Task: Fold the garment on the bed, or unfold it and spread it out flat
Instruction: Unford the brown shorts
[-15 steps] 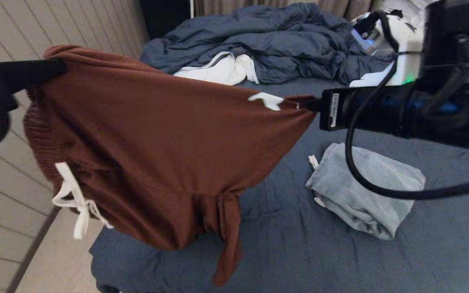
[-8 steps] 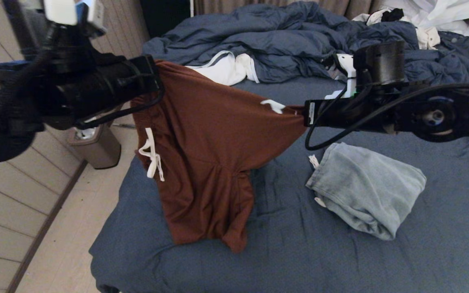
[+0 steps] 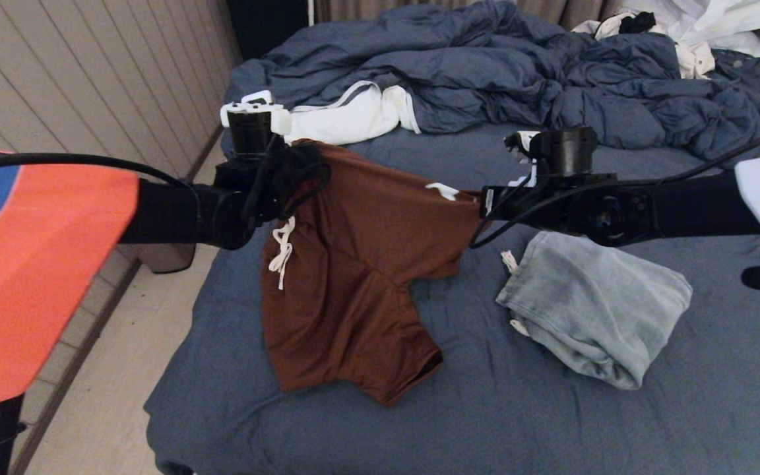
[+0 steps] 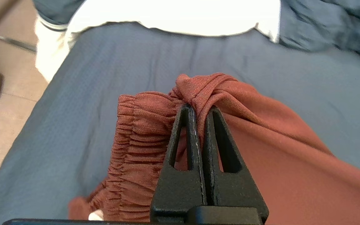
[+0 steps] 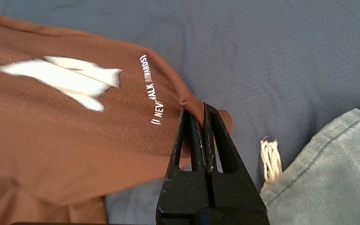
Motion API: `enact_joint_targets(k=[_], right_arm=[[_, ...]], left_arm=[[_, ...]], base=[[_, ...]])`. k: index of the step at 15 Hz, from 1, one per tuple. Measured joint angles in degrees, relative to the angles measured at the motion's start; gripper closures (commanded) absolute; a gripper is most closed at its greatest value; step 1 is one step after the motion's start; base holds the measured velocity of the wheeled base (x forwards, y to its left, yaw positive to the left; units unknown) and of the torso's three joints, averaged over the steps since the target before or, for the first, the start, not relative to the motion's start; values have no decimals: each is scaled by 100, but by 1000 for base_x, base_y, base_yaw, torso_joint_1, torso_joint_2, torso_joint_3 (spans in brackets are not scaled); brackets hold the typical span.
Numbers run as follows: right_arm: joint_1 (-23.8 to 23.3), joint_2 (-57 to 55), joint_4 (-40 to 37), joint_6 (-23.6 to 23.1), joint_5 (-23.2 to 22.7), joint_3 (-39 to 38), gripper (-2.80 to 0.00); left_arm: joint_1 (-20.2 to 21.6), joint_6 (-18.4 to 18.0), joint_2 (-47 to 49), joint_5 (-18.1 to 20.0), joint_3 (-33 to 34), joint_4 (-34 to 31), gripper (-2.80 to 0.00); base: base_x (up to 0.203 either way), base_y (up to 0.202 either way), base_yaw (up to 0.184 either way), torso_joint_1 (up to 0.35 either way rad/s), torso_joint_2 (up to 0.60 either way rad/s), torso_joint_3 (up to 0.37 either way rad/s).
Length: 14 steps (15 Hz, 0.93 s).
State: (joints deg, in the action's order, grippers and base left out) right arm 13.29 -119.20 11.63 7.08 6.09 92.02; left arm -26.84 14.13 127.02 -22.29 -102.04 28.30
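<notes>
Two end effectors are holding one rust-brown pair of shorts over the bed.

Nearest, the hem of the shorts (image 3: 353, 316) is lying on the bed (image 3: 485, 409), whose slate-blue sheet is also carrying one folded pale denim garment (image 3: 594, 307) just right of them. Above, the left end effector (image 4: 198, 109) is pinching the gathered elastic waistband with its fingers closed tight, and the right end effector (image 5: 200, 114) is clamping the opposite edge beside the white logo (image 5: 64, 78), closed on the cloth. One white drawstring (image 3: 281, 254) is dangling near the left grip. Farther back, one rumpled blue duvet (image 3: 485, 72) is lying heaped, with a white garment at its near edge.
</notes>
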Motion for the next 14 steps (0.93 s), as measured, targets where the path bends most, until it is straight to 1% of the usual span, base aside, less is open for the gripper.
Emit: enact_joint_targets(k=[1, 2, 3, 4, 5, 8, 9, 12, 14], right_arm=[[-61, -61, 6, 9, -1, 49, 0], [-108, -116, 5, 16, -1, 102, 0], [-182, -177, 5, 18, 2, 173, 0], [-249, -246, 5, 25, 16, 258, -280], [-299, -302, 38, 27, 25, 304, -280], [-385, -413, 249, 10, 46, 303, -280], [-398, -436, 265, -1, 30, 291, -280], [-443, -461, 284, 8, 24, 242, -280], [-411, -439, 295, 8, 3, 149, -280]], left_arm=[[-7, -39, 256, -142, -346, -27, 0], [-23, -175, 501, -266, -607, -45, 0], [-68, -394, 701, -347, -743, -19, 0], [-113, -614, 860, -409, -819, 120, 0], [-143, -741, 961, -433, -854, 265, 0], [-143, -902, 1155, -598, -891, 320, 0], [-162, -909, 1197, -601, -902, 320, -280], [-166, -925, 1243, -695, -932, 355, -280], [-168, -936, 1236, -683, -932, 364, -280]], base=[[0, 0, 0, 0, 0, 0], [0, 0, 0, 0, 0, 0], [0, 0, 0, 0, 0, 0], [0, 0, 0, 0, 0, 0], [0, 0, 0, 0, 0, 0], [0, 0, 0, 0, 0, 0], [0, 0, 0, 0, 0, 0], [0, 0, 0, 0, 0, 0], [0, 0, 0, 0, 0, 0]])
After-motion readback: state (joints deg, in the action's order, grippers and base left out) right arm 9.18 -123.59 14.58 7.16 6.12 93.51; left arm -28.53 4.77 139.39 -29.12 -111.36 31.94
